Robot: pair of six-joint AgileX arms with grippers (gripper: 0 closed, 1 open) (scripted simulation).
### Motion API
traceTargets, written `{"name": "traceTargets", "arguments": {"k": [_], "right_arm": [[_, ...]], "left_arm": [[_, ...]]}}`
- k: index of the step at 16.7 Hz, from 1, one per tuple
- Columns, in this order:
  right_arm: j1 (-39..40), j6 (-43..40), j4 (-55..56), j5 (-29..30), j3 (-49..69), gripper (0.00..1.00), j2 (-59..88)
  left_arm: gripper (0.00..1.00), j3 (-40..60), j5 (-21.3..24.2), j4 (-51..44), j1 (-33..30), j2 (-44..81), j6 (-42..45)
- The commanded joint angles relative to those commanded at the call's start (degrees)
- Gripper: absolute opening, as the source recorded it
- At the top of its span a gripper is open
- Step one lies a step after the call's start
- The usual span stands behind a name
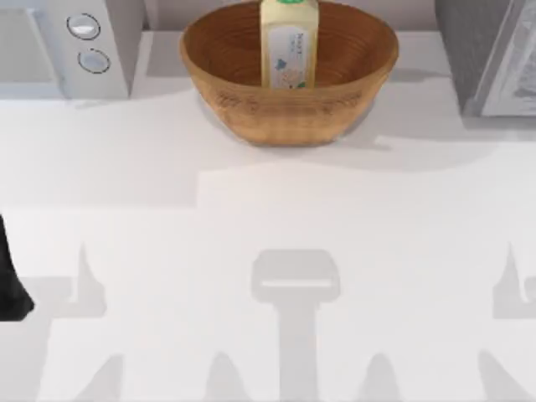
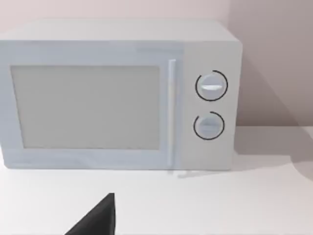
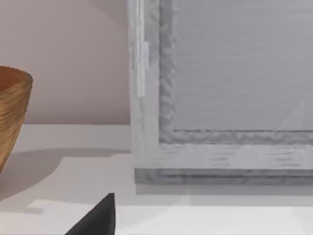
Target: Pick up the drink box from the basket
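One drink box [image 1: 289, 42] stands up tall inside the basket [image 1: 243, 109], at the top middle of the top view. Its long side runs up and down, its green top is up, and its white label faces the bottom edge of the frame, toward the arms. The basket sits on the white table [image 1: 268, 218], between a microwave [image 1: 67, 42] in the upper left of the frame and a grey box-like thing [image 1: 494, 50] in the upper right. Both arms are well apart from the box. A dark bit of the left arm [image 1: 10, 276] shows at the left edge of the top view, low down, far from the basket. In the left wrist view a dark finger tip of the left gripper [image 2: 98, 218] pokes in at the bottom, and the microwave is in front of it. In the right wrist view a dark finger tip of the right gripper [image 3: 98, 218] shows at the bottom, and the basket wall is at the left edge, so I think the right arm may be a bit nearer. I cannot tell if either claw is apart or together. The box lies up and toward the middle from both arms, so a claw would need to reach over the rim and close on the box's narrow sides.
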Motion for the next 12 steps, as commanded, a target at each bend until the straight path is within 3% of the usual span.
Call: {"name": "traceTargets", "arguments": {"k": [6, 12], "right_arm": [[0.00, 0.00, 0.00, 0.00, 0.00, 1.00, 0.00], [0.00, 0.00, 0.00, 0.00, 0.00, 1.00, 0.00]], "left_arm": [[1.00, 2.64, -1.76, 1.72, -1.78, 5.71, -0.45], [1.00, 16.16, -8.87, 11.46, -9.28, 29.19, -0.76]]}}
